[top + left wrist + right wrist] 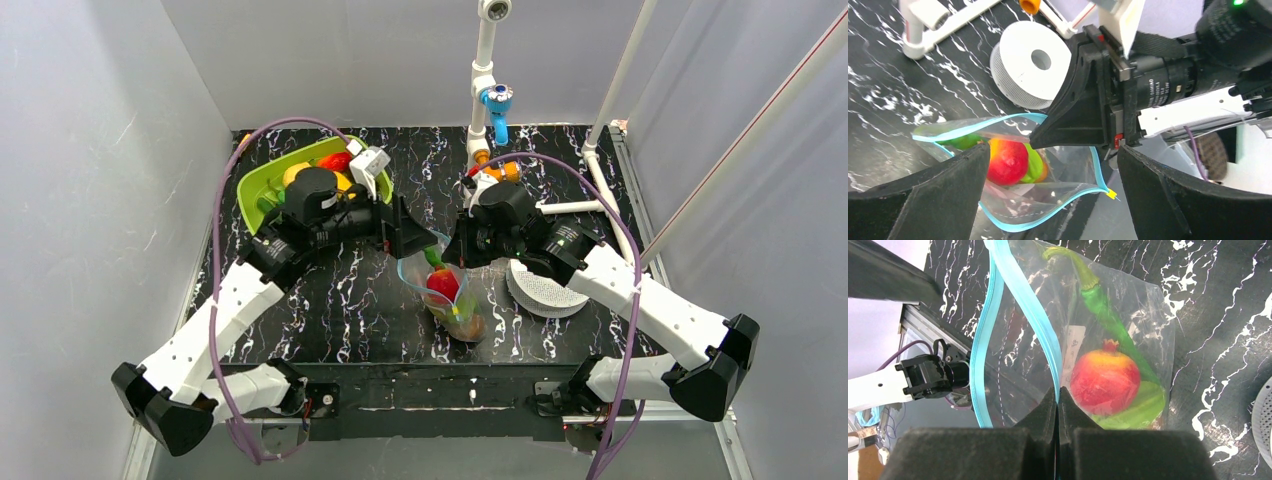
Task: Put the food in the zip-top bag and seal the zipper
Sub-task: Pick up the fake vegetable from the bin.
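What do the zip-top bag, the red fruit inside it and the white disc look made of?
The zip-top bag: thin clear plastic film, glossy, creased, see-through. The red fruit: likely hard plastic, smooth with shiny highlights. The white disc: probably matte plastic, finely perforated rim.

Left arm (225, 305) and right arm (655, 305): white shell links, black joints, black elbow caps at the lower corners of the top view. A purple cable (290, 123) loops along each arm. Wrist motor (1168, 85) is a black cylinder with white "DAMIAO" print; green LED (1238, 2) at upper right. Left hand (410, 237) and right hand (452, 248): matte black wedge fingers. Small red tabs on the right hand.
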{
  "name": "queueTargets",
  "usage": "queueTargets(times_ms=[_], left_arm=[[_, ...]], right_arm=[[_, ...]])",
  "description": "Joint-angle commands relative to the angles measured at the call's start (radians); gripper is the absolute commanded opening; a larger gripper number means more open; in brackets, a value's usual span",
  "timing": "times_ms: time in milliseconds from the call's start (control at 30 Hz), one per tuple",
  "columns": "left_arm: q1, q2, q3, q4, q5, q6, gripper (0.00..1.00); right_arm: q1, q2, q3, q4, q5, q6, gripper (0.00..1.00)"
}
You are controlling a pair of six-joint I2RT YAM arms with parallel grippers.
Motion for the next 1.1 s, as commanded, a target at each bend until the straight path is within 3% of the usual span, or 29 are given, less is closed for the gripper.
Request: queueTargets(times_ms=[0, 133, 200, 367, 467, 667, 833, 1067], left_arm=[[-0.002, -0.061, 0.102, -0.133, -0.097, 0.187, 0.98], [-0.002, -0.113, 0.147, -0.222, -0.286, 0.335, 0.98], [-0.002, -0.155, 0.128, -0.208, -0.455, 0.372, 0.98], [0.0, -0.232, 0.023, -0.178, -0.923, 0.378, 0.98], [0.008, -0.232, -0.037, -0.188, -1.068, 0.371, 0.98], [0.108, -0.222, -0.14, -0.179, -1.031, 0.258, 0.98], [0.343, -0.173, -0.205, -0.14, -0.8, 0.103, 0.98], [0.578, 0.065, -0.158, -0.063, -0.702, -0.074, 0.98]], right_arm=[[-0.008, -0.002, 0.006, 0.069, -0.026, 0.002, 0.01], [-0.011, -0.003, -0.001, 0.068, -0.029, -0.002, 0.01], [-0.013, -0.002, -0.002, 0.069, -0.03, -0.002, 0.01], [-0.017, 0.002, -0.004, 0.073, -0.036, -0.004, 0.01], [-0.019, 0.007, -0.004, 0.074, -0.04, -0.004, 0.01], [-0.026, 0.014, -0.001, 0.074, -0.05, -0.009, 0.01], [-0.029, 0.011, 0.003, 0.071, -0.055, -0.01, 0.01], [-0.032, -0.008, -0.011, 0.07, -0.055, -0.011, 0.01]])
